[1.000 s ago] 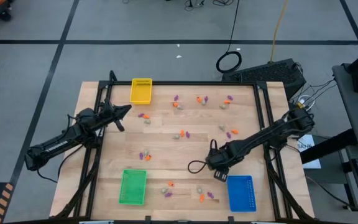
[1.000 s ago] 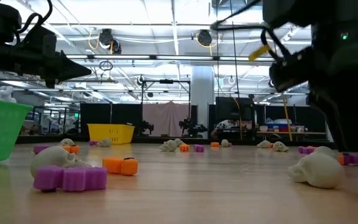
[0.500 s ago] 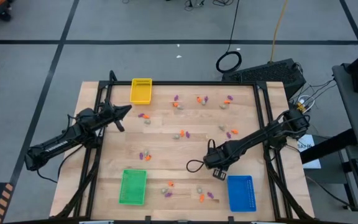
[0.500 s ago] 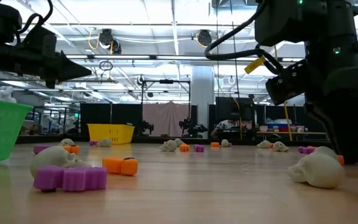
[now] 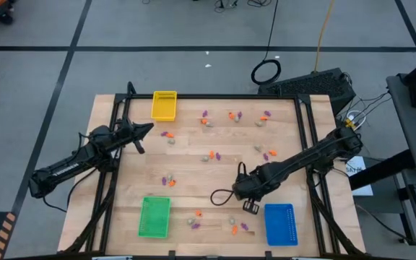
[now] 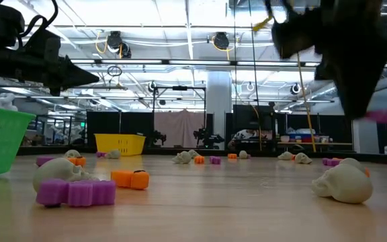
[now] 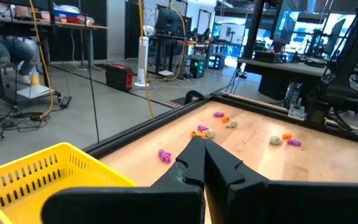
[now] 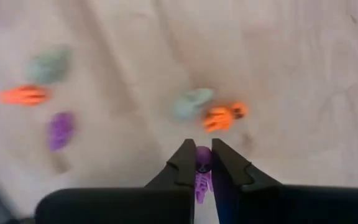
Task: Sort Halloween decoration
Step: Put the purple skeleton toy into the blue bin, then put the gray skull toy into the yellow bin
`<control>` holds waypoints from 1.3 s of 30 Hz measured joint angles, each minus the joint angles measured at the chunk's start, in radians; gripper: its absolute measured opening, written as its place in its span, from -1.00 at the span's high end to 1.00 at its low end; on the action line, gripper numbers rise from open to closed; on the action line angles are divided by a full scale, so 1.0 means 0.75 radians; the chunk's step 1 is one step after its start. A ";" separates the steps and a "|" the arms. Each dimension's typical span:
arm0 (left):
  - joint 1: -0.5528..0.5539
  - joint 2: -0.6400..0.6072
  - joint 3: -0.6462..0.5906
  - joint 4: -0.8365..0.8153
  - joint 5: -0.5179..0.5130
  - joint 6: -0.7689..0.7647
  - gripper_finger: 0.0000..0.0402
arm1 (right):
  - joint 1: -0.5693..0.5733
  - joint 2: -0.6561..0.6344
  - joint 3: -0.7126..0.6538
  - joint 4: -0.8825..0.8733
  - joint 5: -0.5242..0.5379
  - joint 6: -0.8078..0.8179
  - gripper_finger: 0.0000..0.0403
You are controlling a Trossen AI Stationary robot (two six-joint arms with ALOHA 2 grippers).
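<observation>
Tiny orange, purple and beige-grey trinkets [image 5: 209, 155] lie scattered flat on the wooden table [image 5: 193, 177]. My right gripper [image 5: 250, 205] hangs above the table's near right part, beside the blue tray [image 5: 280, 224]. It is shut on a purple trinket [image 8: 202, 167], which also shows in the low view [image 6: 381, 116]. An orange trinket [image 8: 222, 116] and a grey one [image 8: 191, 102] lie on the table below it. My left gripper [image 7: 202, 146] waits shut and empty in the air at the far left, near the yellow tray [image 5: 164, 105]. My right gripper pinches the purple trinket between its two fingertips [image 8: 185, 163], coming from above and pointing down. A short part of the trinket [image 6: 384, 116] sticks out sideways past the fingers. The trinket is lifted clear of the table.
A green tray [image 5: 154, 216] stands at the near left, the blue one at the near right and the yellow one at the far left. A grey skull [image 6: 341, 183] and purple and orange pieces [image 6: 79, 191] lie near the front edge. A black frame [image 5: 114, 144] edges the table.
My right gripper has shut on the purple trinket at the table top and then risen with it, drifting slightly toward the table's left edge. The trinket has been lifted clear of the wood.
</observation>
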 joint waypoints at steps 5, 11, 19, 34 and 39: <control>0.000 0.000 0.000 -0.002 0.024 -0.001 1.00 | 0.125 -0.044 0.083 -0.078 -0.100 0.229 0.97; 0.000 0.000 0.000 0.016 0.125 -0.070 1.00 | 0.310 -0.058 0.071 -0.095 -0.149 0.523 0.98; -0.017 0.000 0.000 0.034 0.226 -0.071 1.00 | 0.402 -0.057 -0.189 0.085 -0.147 0.670 0.98; -0.271 0.226 0.000 0.034 0.211 -0.068 1.00 | 0.401 -0.101 -0.165 0.011 -0.211 0.644 0.53; -0.358 0.319 0.002 0.032 0.154 -0.067 1.00 | 0.389 -0.141 -0.035 -0.180 -0.211 0.580 0.39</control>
